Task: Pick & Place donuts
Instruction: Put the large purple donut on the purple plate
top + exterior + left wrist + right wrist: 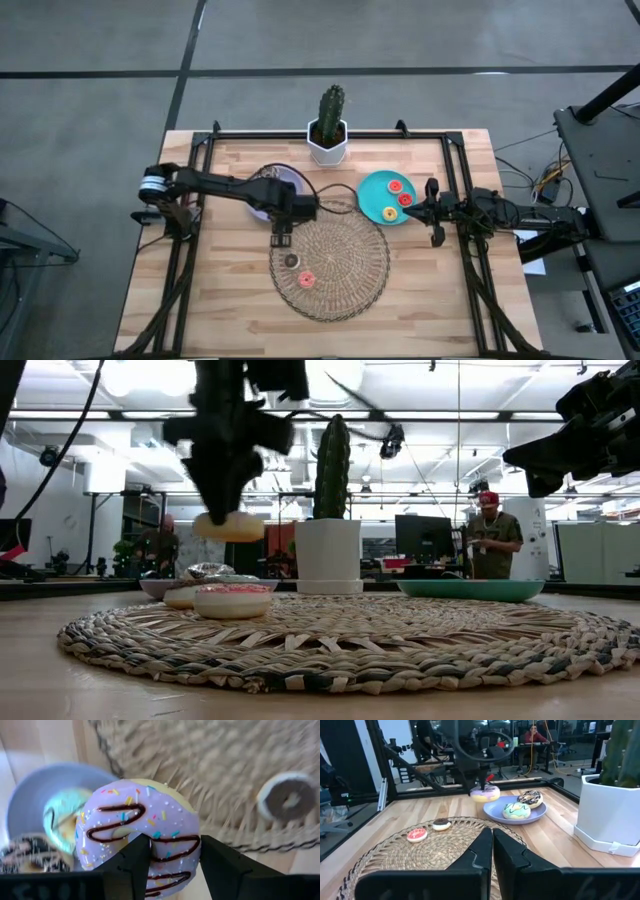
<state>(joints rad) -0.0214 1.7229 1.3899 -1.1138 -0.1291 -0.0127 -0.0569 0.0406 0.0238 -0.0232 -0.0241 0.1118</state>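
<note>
My left gripper is shut on a larger donut with lavender-pink icing, brown drizzle and sprinkles. It is in the air over the gap between the lavender plate and the wicker mat. The white-green donut and the brown-white donut lie flat on that plate. A tiny dark brown donut and a tiny red one lie on the mat. Three tiny donuts, red, orange and yellow, sit on the teal plate. My right gripper is shut and waits beside the teal plate. My left gripper holds the lavender-pink donut by one side of its ring, coming from above with its fingers pointing down. One finger stands at the hole and the other against the outer rim. The donut hangs roughly level, lifted clear of plate and mat.
A white pot with a cactus stands at the table's far edge, between the two plates. Black frame rails run along the left and right sides. A person stands in the room beyond. Bare wood lies at the near corners.
</note>
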